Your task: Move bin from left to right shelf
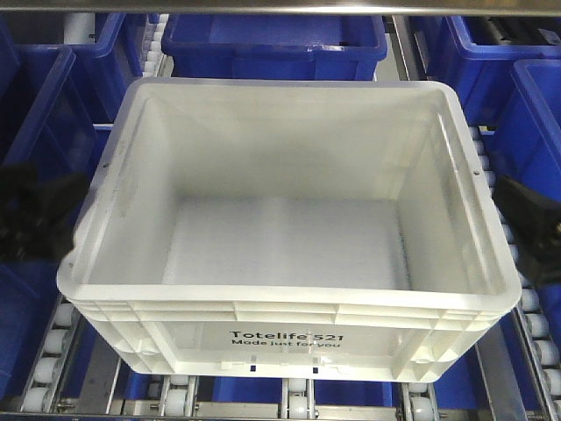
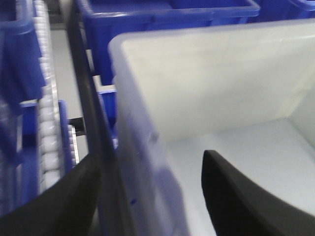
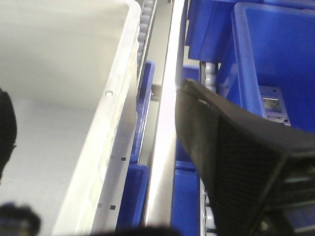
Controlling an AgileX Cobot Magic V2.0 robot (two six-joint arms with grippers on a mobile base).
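Resting on the roller tracks (image 1: pixel 175 399) of a shelf, the bin (image 1: pixel 289 338) fills the middle of the front view, its printed front side nearest the camera and its inside bare. Blue bins (image 1: pixel 272 44) stand behind it and to both sides, and more blue plastic shows below the rollers.

The left gripper (image 2: pixel 147 196) is outside the bin, beside its left wall: in the left wrist view the translucent wall shows between the two dark fingers. The jaws stand apart, and whether the fingers actually press on the wall cannot be told from the blur. In the front view this gripper (image 1: pixel 39 215) shows as a dark shape just beside the bin's left rim.

The right gripper (image 3: pixel 98 142) is set the same way beside the right wall. Its outer finger (image 3: pixel 231 157) hangs beside a metal rail (image 3: pixel 165 132), apart from the bin's rim; the inner finger is only a dark sliver at the left edge of the right wrist view. These jaws are spread too, with no clear contact visible.
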